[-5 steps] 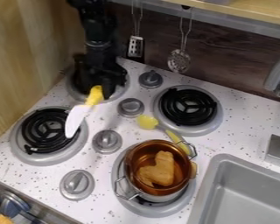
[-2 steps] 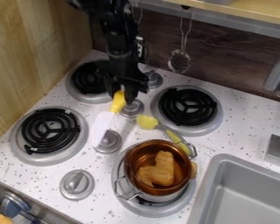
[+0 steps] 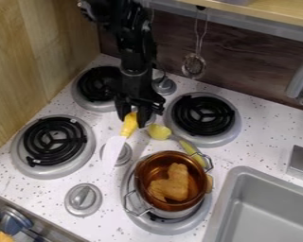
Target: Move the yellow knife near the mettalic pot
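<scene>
Knife (image 3: 113, 152): two-tone. Handle is short, bright yellow, a bit chunky; the top end sits up between the gripper's tips, so its full length is hard to read. Blade is plain, pale white, no pattern on it, broad along most of its length, narrowing to a blunt tip. Clear colour break where yellow meets white. Blade slants down the view, handle end up, tip toward the view's lower left.

Position: knife is up-left of the metallic pot (image 3: 171, 182) in the view, near it, apart from it. Tip is the low end, left of the pot's rim. Blade overlaps a grey knob (image 3: 123, 153) up-left of the pot; can't tell if it touches or hangs above.

Gripper (image 3: 132, 120): up-left of the pot, pointing down, pinching the yellow handle between its two fingers.

Pot: copper-coloured inside, wire handles, tan chunk (image 3: 172, 183) inside. Yellow-green piece (image 3: 158, 132) just above the pot in the view. Black coil burner (image 3: 203, 115) beyond the pot, up-right. Grey sink (image 3: 268, 208) to the pot's right.
</scene>
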`<act>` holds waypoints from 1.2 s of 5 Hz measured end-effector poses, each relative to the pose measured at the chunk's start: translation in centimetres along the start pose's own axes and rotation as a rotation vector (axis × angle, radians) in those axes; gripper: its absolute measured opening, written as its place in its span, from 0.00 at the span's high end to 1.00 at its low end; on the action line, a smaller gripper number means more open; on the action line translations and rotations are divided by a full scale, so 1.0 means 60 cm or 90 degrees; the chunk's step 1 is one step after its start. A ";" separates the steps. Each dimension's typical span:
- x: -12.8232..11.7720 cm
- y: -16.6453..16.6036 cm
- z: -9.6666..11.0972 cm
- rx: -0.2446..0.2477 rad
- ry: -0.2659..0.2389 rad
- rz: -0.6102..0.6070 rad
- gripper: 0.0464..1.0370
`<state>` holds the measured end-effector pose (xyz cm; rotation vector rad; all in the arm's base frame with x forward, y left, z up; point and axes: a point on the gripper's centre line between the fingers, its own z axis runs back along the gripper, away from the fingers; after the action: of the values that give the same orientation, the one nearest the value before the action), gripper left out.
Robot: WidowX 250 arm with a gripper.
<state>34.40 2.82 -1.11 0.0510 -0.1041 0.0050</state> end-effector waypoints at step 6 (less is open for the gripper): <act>-0.019 0.007 -0.036 0.068 -0.106 0.044 0.17</act>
<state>33.50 3.37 -3.38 0.1542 -0.2728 0.0747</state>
